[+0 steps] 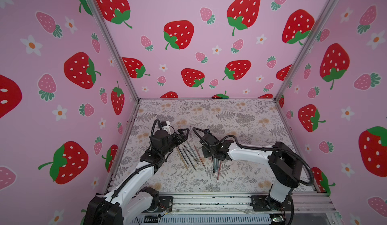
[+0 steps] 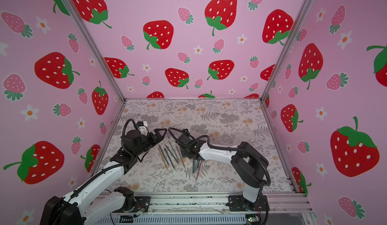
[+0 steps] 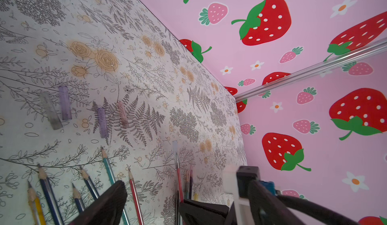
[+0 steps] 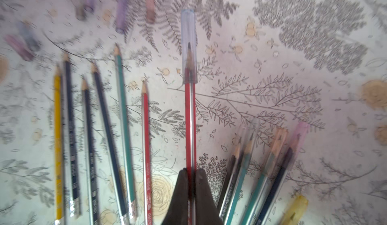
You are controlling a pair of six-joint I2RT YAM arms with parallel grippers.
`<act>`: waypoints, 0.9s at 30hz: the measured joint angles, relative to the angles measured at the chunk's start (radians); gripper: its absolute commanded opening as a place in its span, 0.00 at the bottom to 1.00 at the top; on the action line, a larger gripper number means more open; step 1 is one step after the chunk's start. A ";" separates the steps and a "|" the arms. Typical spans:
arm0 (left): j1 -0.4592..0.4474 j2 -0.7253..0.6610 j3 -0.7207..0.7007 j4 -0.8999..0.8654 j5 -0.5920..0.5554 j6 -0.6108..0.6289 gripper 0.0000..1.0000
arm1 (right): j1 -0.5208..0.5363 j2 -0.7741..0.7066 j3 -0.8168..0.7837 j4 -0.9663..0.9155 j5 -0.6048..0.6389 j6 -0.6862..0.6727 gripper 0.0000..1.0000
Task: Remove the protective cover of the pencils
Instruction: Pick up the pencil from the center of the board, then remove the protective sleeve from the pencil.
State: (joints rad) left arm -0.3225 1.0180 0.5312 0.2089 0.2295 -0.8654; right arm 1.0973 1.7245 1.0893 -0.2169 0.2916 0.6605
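Note:
My right gripper (image 4: 191, 172) is shut on a red pencil (image 4: 190, 119) whose tip wears a clear protective cover (image 4: 189, 46). That covered tip (image 3: 175, 147) also shows in the left wrist view, ahead of my left gripper (image 3: 156, 205). The left gripper (image 1: 184, 135) is open and empty, hovering above the far ends of the pencils. Several bare pencils (image 4: 117, 129) lie fanned on the table (image 1: 188, 154) (image 2: 169, 154). Several capped pencils (image 4: 272, 161) lie bunched beside the held one. In both top views the right wrist (image 1: 211, 148) hides its own fingers.
Several loose covers (image 3: 65, 103) (image 4: 121, 12) lie on the floral table (image 1: 240, 119) beyond the bare pencil tips. A yellow cover (image 4: 297, 209) lies near the capped bunch. Strawberry-print walls enclose the left, back and right sides. A metal rail (image 1: 209, 201) runs along the front.

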 measured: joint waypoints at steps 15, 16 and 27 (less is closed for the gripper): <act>0.000 0.182 0.003 0.156 0.130 -0.030 0.84 | 0.008 -0.130 -0.141 0.175 -0.009 -0.073 0.00; 0.000 0.195 0.006 0.159 0.138 -0.032 0.84 | 0.008 -0.132 -0.142 0.179 -0.012 -0.077 0.00; -0.044 0.359 0.098 0.206 0.189 -0.045 0.61 | 0.046 -0.150 -0.143 0.219 -0.039 -0.105 0.00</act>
State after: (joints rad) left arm -0.3668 1.3769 0.6289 0.4145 0.4183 -0.9100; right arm 1.1435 1.5749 0.9466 0.0021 0.2527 0.5556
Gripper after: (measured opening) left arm 0.653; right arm 0.072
